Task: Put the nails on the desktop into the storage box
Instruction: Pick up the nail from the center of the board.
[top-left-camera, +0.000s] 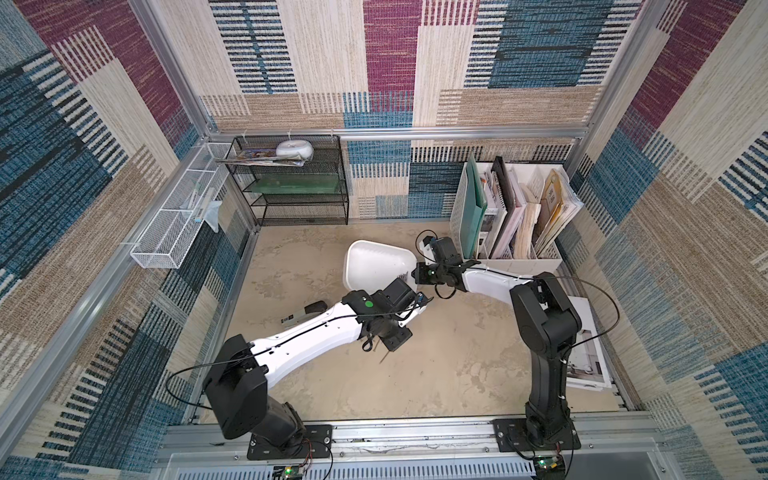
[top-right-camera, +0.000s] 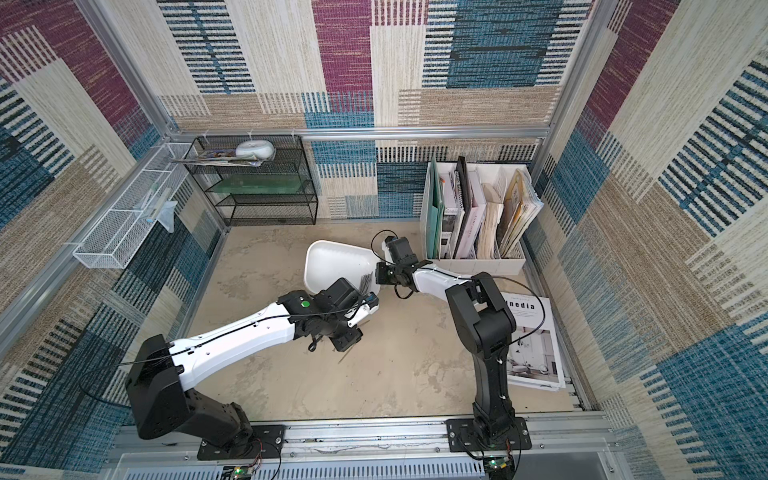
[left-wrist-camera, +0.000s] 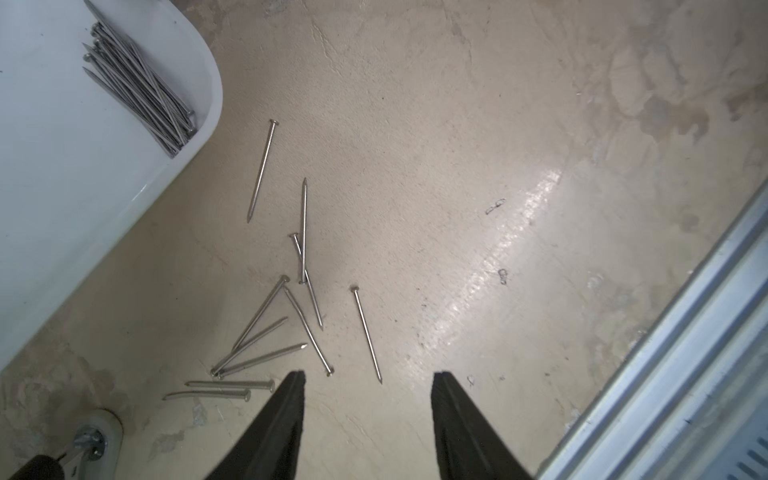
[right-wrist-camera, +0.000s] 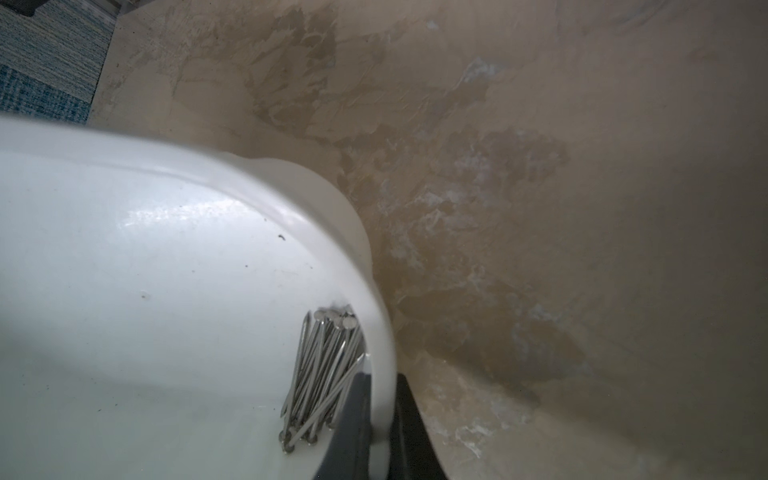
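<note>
Left jaws stand apart and empty above the loose nails scattered on the table. Their long axes fan in differing directions. Set the jaws across one shank, descend flush, then close. Beyond, the storage box holds a roughly parallel bundle in its corner. Right jaws clamp its rim.

Both top views evenly lit and sharp at centre; walls bow outward near the edges from the wide lens. Left wrist view crisp, with a bright streak of glare across the tabletop. Right wrist view dimmer and soft, storage box rim smeared, tabletop sinking into shadow toward one edge.
</note>
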